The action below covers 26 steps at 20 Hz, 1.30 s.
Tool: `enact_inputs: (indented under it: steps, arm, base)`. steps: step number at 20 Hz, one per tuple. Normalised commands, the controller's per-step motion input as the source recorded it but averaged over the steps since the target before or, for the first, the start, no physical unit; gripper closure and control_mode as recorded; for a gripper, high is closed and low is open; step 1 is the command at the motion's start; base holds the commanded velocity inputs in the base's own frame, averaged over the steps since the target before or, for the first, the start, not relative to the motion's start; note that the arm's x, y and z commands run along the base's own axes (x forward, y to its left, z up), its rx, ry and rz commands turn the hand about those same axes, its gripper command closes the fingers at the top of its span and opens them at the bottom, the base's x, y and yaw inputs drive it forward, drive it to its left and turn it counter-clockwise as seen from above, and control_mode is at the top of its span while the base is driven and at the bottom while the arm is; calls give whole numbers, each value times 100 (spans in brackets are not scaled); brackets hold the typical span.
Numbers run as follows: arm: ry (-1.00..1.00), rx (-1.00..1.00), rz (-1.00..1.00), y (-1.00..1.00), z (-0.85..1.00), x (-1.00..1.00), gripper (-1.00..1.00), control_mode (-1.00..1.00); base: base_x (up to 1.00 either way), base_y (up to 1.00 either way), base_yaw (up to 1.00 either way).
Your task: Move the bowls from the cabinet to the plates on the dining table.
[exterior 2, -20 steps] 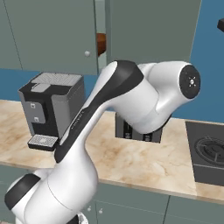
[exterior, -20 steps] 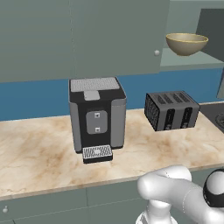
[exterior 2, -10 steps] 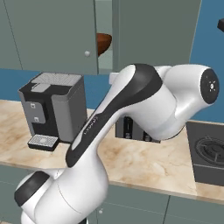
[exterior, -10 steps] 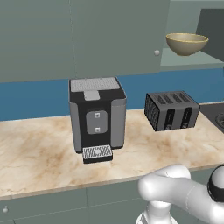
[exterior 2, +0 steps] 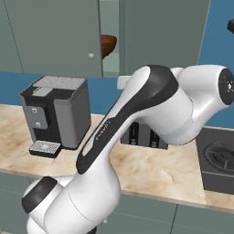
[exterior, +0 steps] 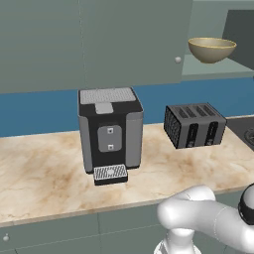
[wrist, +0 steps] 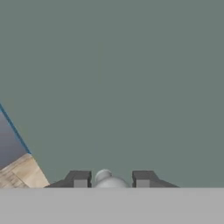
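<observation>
You can see the pale olive bowl [exterior: 212, 49] sitting on the pale inner shelf of the cabinet [exterior: 134, 42], at the open right end past the closed door with its small round knob [exterior: 178, 60]; from the right base view the dark wooden bowl [exterior 2: 107, 45] shows in the narrow gap between the two cabinet doors, on the same level, partly hidden by the door edge. In the hand view the gripper [wrist: 111, 180] sits right up against a flat grey-green door face, and a small pale round knob [wrist: 106, 179] lies between its two dark fingertips [wrist: 80, 179]; the jaws stand narrowly parted on either side of it, but you cannot tell from these pictures whether the pads actually press it. Below the cabinet runs the marble worktop [exterior: 44, 173] backed by a blue strip [exterior: 39, 114]; on it stands a black and grey coffee machine [exterior: 110, 134], and well to its right a dark four-slot toaster [exterior: 194, 125]; a hob [exterior 2: 218, 157] lies at the worktop's right end.
</observation>
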Motion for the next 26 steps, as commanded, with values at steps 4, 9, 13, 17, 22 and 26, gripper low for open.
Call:
enact_inputs:
  steps: [4,9,13,17,22,26]
  arm:
    - [0,0,0,0,0,-4,-100,-100]
    - [-4,0,0,0,0,-12,-100,-100]
    - [-12,-2,-3,0,2,-24,-100,-100]
    - [-12,-5,-5,20,17,-28,-100,-100]
    - [-4,-9,-9,43,18,-21,-100,-100]
    - [0,-11,-16,55,11,-8,-100,-100]
  base:
    - [0,0,0]
    - [0,0,0]
    - [0,0,0]
    - [0,0,0]
    - [0,0,0]
    - [0,0,0]
